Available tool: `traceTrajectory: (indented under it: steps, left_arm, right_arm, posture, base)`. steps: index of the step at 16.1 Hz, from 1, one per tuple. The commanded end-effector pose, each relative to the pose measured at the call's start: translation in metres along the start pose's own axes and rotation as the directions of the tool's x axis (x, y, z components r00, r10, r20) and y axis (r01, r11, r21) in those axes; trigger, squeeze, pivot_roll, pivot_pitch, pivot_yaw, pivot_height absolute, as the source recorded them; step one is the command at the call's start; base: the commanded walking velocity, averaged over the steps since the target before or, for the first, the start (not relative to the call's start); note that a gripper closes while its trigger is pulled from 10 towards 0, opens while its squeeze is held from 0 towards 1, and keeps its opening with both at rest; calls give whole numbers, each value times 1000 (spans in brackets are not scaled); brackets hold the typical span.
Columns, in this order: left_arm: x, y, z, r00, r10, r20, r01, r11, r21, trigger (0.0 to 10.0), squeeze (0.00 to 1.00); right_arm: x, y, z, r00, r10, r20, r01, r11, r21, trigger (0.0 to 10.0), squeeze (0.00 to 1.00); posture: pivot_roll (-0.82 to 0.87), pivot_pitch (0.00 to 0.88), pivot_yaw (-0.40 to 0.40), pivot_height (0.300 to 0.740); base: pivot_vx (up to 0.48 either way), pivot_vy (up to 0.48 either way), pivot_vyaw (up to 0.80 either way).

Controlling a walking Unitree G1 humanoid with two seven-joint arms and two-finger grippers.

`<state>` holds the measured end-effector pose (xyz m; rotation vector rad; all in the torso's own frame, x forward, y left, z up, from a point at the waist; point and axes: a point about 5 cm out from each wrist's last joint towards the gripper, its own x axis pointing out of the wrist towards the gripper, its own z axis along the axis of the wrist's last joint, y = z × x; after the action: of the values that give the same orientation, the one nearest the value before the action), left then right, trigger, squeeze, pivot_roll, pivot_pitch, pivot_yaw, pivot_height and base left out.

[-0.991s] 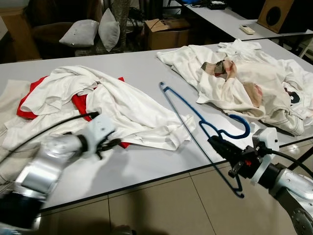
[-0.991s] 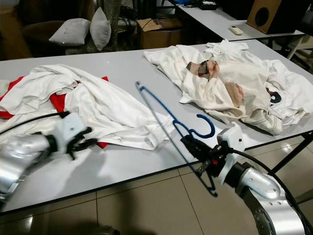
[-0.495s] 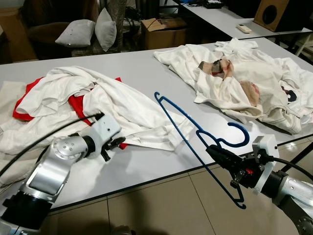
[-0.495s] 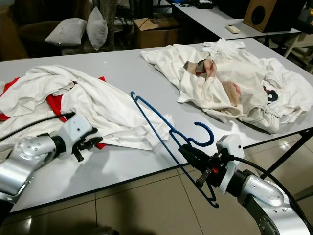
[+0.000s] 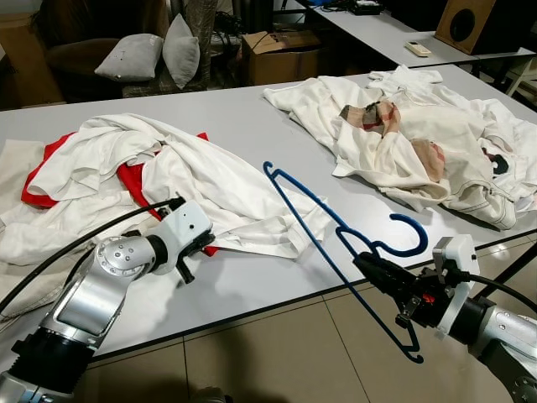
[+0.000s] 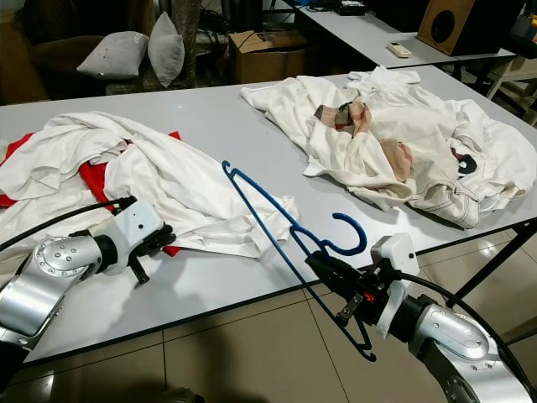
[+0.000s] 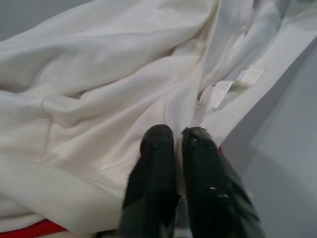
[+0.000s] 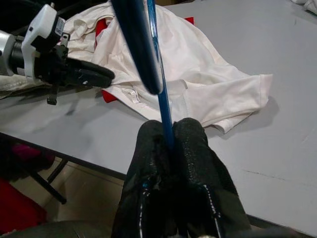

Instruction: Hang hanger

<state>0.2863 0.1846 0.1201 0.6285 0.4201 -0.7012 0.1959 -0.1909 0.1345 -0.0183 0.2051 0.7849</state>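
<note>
hanger (image 5: pixel 336 243): glossy blue plastic | shirt (image 5: pixel 226 180): white cloth | table (image 5: pixel 252 117): smooth matt

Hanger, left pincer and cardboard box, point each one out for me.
hanger (image 5: pixel 406 222), left eye view, on the hook's curve
left pincer (image 7: pixel 178 136), left wrist view, between its fingertips
cardboard box (image 6: pixel 270 52), right eye view, on its front

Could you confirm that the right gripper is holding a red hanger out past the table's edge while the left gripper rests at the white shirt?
Not quite: the hanger is blue, as the left eye view shows. The right gripper does hold it past the table edge, and the left gripper is at the white shirt.
</note>
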Motion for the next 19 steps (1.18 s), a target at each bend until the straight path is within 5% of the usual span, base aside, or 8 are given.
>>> traceTrajectory:
  steps: [1, 5, 10, 11, 12, 13, 19]
  left_arm:
    - [2, 1, 3, 1000, 10, 4, -10, 1000, 27, 0, 0]
    - [4, 5, 9, 998, 32, 50, -35, 998, 43, 0, 0]
    - [-9, 22, 22, 986, 79, 144, -75, 997, -34, 0, 0]
    - [-7, 20, 20, 991, 66, 118, -68, 998, 8, 2941, 0]
    - [-4, 15, 17, 994, 42, 104, -44, 999, 15, 10000, 0]
    - [-1, 5, 20, 987, -11, 159, 19, 998, -52, 10000, 1000]
    - [4, -4, 8, 990, -39, 133, 51, 995, -88, 10000, 1000]
  right_arm:
    - [1, -1, 4, 1000, 10, 4, -10, 1000, -11, 10000, 0]
    - [1, 1, 4, 1000, 15, 3, -15, 1000, -10, 10000, 0]
    - [-1, 1, 2, 1000, 13, -4, -13, 1000, -7, 10000, 0]
    - [0, 1, 1, 1000, 15, -6, -15, 1000, -6, 10000, 0]
    - [1, 1, 1, 1000, 17, -7, -17, 1000, -7, 10000, 0]
    - [3, 2, 1, 1000, 24, -8, -24, 1000, -8, 10000, 0]
    - [2, 4, 0, 999, 37, -32, -38, 999, -17, 10000, 0]
  posture:
    - [36, 0, 6, 740]
    - [33, 0, 10, 740]
    - [38, 0, 10, 740]
    - [41, 0, 9, 740]
    - [41, 0, 9, 740]
    - [39, 0, 9, 740]
    - [24, 0, 6, 740]
  base:
    - [0, 0, 0]
    - [0, 0, 0]
    - [0, 0, 0]
    - [0, 0, 0]
    - [0, 0, 0]
    - [0, 0, 0]
    - [0, 0, 0]
